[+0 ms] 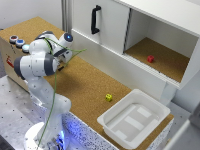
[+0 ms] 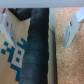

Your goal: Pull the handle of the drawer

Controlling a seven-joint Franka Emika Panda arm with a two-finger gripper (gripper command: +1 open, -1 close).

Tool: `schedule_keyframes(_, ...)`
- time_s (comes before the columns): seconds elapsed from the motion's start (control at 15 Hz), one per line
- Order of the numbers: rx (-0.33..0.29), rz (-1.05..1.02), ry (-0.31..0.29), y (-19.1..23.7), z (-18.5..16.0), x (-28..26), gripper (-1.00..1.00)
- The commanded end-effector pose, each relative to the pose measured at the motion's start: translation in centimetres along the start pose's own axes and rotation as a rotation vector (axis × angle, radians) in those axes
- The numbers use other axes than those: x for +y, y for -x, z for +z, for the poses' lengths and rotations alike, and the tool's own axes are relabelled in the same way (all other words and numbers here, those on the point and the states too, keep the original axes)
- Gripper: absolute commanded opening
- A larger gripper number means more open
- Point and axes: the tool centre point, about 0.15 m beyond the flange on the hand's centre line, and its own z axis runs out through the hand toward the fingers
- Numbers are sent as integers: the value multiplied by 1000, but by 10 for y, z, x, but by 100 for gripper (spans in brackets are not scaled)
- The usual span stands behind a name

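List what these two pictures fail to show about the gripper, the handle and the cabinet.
- Gripper: in the exterior view the arm hides it; the wrist view shows fingers only in blur, though wide open.
- Handle: too small in the exterior view to show any screws.
- Drawer: the exterior view shows no clear drawer front.
- Cabinet: its top is cut off by the exterior view's edge.

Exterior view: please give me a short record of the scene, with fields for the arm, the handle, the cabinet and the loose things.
arm: folded at the exterior view's left, gripper over the cork counter, away from the handle
handle: black, upright on the white cabinet door, not touched
open compartment: to the exterior view's right of the door, a red block inside
counter: yellow block beside a white tray
gripper state: open; the wrist view shows fingers beside a dark bar
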Motion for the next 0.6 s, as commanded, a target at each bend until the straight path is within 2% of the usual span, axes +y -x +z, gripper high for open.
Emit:
schedule_keyframes(0.0, 66, -13, -103, 15, 17, 6, -100)
schedule_keyframes(0.53, 12, -36, -113, 10, 28, 6, -100)
